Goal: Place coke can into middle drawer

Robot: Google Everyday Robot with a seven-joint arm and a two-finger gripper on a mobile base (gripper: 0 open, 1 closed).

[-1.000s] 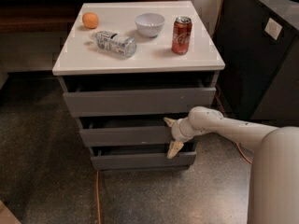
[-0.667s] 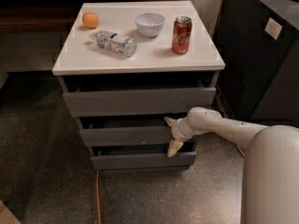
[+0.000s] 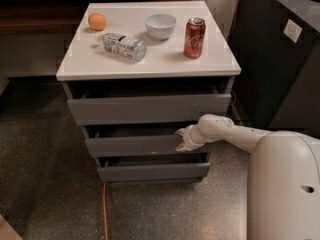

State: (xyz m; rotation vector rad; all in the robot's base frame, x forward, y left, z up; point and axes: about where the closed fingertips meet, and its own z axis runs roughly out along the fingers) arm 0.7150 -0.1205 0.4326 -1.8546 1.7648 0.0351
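The red coke can (image 3: 194, 37) stands upright at the front right of the white cabinet top (image 3: 165, 59). The middle drawer (image 3: 132, 146) is the second grey front; a dark gap shows above it. My gripper (image 3: 180, 139) reaches in from the right and sits against the right end of that front. Its two pale fingertips (image 3: 179, 132) are apart, one at the front's top edge and one lower on its face. The gripper holds nothing.
An orange (image 3: 97, 21), a lying clear plastic bottle (image 3: 124, 46) and a white bowl (image 3: 160, 26) share the cabinet top. The taller top drawer (image 3: 150, 108) and the lowest drawer (image 3: 152, 172) flank the middle one. A black cabinet (image 3: 280, 59) stands to the right. An orange cable (image 3: 104, 209) runs along the floor.
The gripper's lower fingertip has risen, so the fingertips stand closer together at the drawer's right end. The can and the drawers have not moved.
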